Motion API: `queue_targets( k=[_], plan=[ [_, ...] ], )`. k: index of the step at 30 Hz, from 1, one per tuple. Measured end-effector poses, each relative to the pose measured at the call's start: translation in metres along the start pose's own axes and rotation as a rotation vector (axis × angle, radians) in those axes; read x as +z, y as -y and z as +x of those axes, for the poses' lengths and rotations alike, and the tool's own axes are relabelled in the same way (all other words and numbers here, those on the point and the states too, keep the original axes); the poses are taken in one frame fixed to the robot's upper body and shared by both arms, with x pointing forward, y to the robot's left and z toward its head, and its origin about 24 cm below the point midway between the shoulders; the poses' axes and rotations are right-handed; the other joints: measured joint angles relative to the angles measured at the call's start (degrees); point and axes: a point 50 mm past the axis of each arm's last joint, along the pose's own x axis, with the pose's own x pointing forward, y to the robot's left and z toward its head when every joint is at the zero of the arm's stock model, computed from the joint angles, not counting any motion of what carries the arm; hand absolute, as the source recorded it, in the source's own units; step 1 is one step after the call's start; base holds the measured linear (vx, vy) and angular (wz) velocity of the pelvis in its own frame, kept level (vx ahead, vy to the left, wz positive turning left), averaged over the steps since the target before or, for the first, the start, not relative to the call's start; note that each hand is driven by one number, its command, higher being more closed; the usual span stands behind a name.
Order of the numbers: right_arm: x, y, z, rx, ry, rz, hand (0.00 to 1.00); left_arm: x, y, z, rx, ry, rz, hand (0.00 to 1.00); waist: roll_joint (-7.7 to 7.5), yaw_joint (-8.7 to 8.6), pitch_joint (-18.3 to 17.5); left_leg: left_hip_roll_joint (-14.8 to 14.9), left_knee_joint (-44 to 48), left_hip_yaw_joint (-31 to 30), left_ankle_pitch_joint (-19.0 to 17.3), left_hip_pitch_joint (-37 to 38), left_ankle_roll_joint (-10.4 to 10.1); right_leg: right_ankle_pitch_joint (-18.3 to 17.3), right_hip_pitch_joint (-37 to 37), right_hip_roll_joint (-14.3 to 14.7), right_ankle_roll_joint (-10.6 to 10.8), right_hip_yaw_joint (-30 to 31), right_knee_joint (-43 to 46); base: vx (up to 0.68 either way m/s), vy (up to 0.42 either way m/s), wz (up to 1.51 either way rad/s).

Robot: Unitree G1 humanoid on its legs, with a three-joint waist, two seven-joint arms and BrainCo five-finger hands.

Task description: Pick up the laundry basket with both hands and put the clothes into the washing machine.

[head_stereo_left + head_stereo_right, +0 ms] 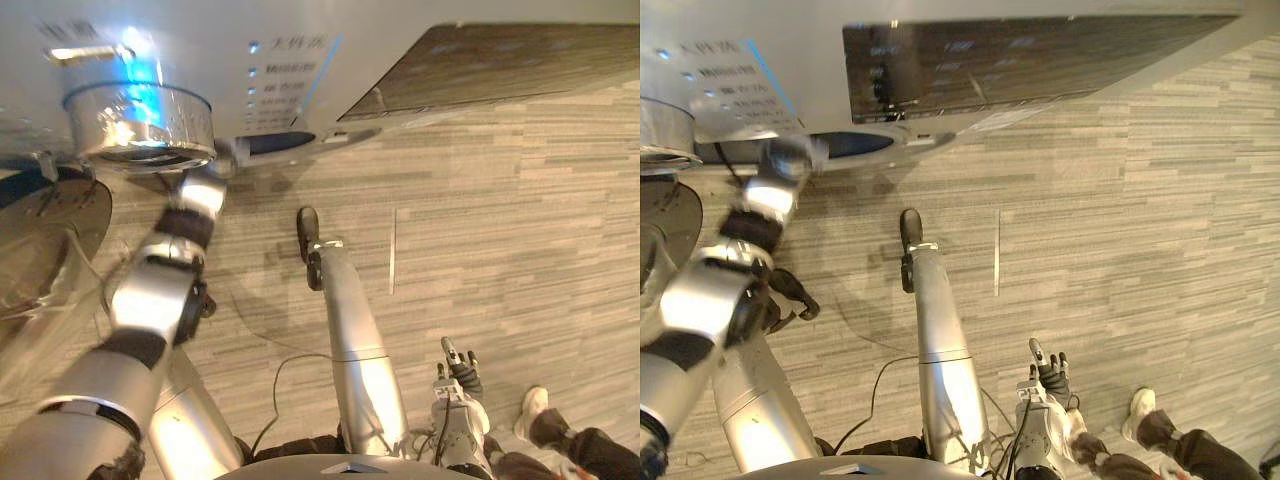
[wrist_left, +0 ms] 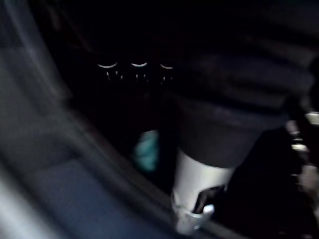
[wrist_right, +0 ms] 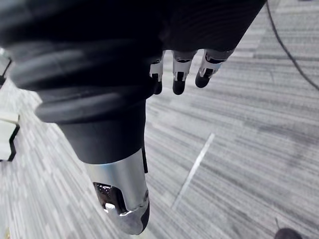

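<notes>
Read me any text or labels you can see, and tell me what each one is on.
On the washing machine control panel: 大件洗 (bulky-items wash) at the top of a column of labels beside lit dots, the rest too blurred to read.
On the silver dial: no readable marks.
On the floor: no text.

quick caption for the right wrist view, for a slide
The right hand hangs open and empty above the grey plank floor.

Grey striped carpet floor with a thin pale line across it.
</notes>
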Motion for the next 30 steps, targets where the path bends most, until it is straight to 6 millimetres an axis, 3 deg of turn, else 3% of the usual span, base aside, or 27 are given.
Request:
queue_targets(
  k=[2,4,5,7,9,10,12,14,16,19,23,26,30],
  plan=[
    [0.0,-0.007,0.001,0.021,0.0,-0.001,0.0,-0.03,0.018,-0.017,-0.018,-0.123,-0.136,0.0,-0.01,1.5,-0.08,-0.74,-1.88,-0.02,0.88,2.04,-0.19,-0.28,1.78,-0.51,-0.44,-0.27,-0.42,0.03,-0.027,0.22],
    [-0.002,-0.01,0.001,0.033,-0.008,-0.008,0.0,-0.068,0.026,-0.036,0.005,-0.303,-0.401,0.0,-0.08,1.45,-2.45,-1.61,-4.23,0.14,1.92,3.31,-0.5,-0.89,2.53,-0.99,-1.22,-0.51,-1.06,0.03,-0.039,0.23],
    [-0.002,-0.011,0.001,0.033,-0.008,-0.008,0.0,-0.075,0.029,-0.041,0.011,-0.339,-0.457,0.0,-0.05,1.47,-2.86,-1.91,-5.02,0.2,2.2,3.93,-0.78,-0.99,3.05,-1.13,-1.29,-0.56,-1.35,0.06,-0.064,0.15],
    [-0.002,-0.011,0.002,0.021,-0.01,-0.009,0.0,-0.11,0.039,-0.064,0.037,-0.532,-0.66,0.0,-0.03,1.64,-2.88,-2.52,-8.13,0.68,3.4,7.9,-1.17,-1.2,6.55,-1.51,-1.34,-1.09,-2.94,0.07,-0.062,0.16],
    [-0.003,-0.009,0.002,-0.004,-0.013,-0.01,0.0,-0.153,0.052,-0.107,0.068,-0.724,-0.829,0.0,0.04,1.68,-2.92,-3.64,-12.71,1.32,4.98,13.02,-1.73,-1.14,11.3,-2.1,-1.48,-1.83,-5.82,0.1,-0.067,0.18],
    [-0.003,-0.008,0.001,-0.013,-0.014,-0.009,0.0,-0.16,0.056,-0.117,0.075,-0.76,-0.871,0.0,0.07,1.84,-2.91,-4.18,-13.98,1.56,5.32,14.64,-1.93,-1.05,12.78,-2.39,-1.4,-2.08,-6.62,0.09,-0.047,0.22],
    [-0.01,-0.001,0.0,-0.048,-0.042,-0.021,0.0,-0.192,0.067,-0.164,0.096,-0.91,-0.977,0.0,0.42,3.39,-3.11,-6.06,-20.05,2.41,7.27,22.71,-2.39,-0.79,20.32,-3.51,-1.77,-2.94,-10.27,0.13,-0.031,0.28],
    [-0.015,0.006,-0.002,-0.071,-0.063,-0.032,0.0,-0.202,0.073,-0.186,0.067,-0.955,-0.964,0.0,1.27,4.37,-3.64,-7.07,-23.94,3.15,8.47,27.76,-2.44,-0.72,25.37,-4.26,-1.6,-3.67,-12.89,0.15,-0.015,0.25],
    [-0.026,0.014,-0.005,-0.089,-0.125,-0.069,0.0,-0.212,0.074,-0.206,0.0,-0.964,-0.872,0.0,2.19,5.63,-6.54,-8.72,-29.7,4.56,10.44,33.8,-2.63,0.05,30.69,-5.01,-1.25,-3.87,-17.0,0.19,-0.001,0.09],
    [-0.037,0.026,-0.01,-0.092,-0.191,-0.145,0.0,-0.228,0.065,-0.23,-0.11,-0.943,-0.652,0.0,4.17,5.82,-10.23,-10.84,-39.11,6.53,13.4,43.95,-2.59,1.32,39.44,-5.62,-0.72,-4.28,-23.51,0.16,0.009,0.0],
    [-0.049,0.066,-0.025,-0.177,-0.291,-0.229,0.0,-0.254,0.053,-0.278,-0.097,-1.07,-0.628,0.0,7.34,5.87,-17.28,-13.21,-52.27,7.49,18.0,54.21,-3.26,1.45,48.51,-5.88,-0.45,-6.5,-30.19,0.16,-0.02,0.14],
    [-0.051,0.095,-0.034,-0.283,-0.355,-0.282,0.0,-0.268,0.049,-0.314,-0.061,-1.198,-0.638,0.0,9.21,6.41,-19.76,-13.85,-57.97,4.54,21.19,59.12,-3.59,1.01,54.77,-5.94,-0.58,-10.21,-33.19,0.12,-0.026,0.51],
    [-0.052,0.101,-0.033,-0.291,-0.399,-0.344,0.0,-0.273,0.043,-0.328,-0.012,-1.244,-0.65,0.0,8.32,7.28,-20.58,-14.92,-55.43,1.35,24.45,58.36,-1.94,-0.15,60.3,-7.88,-0.61,-15.99,-33.14,0.04,-0.03,0.84]
  ],
)
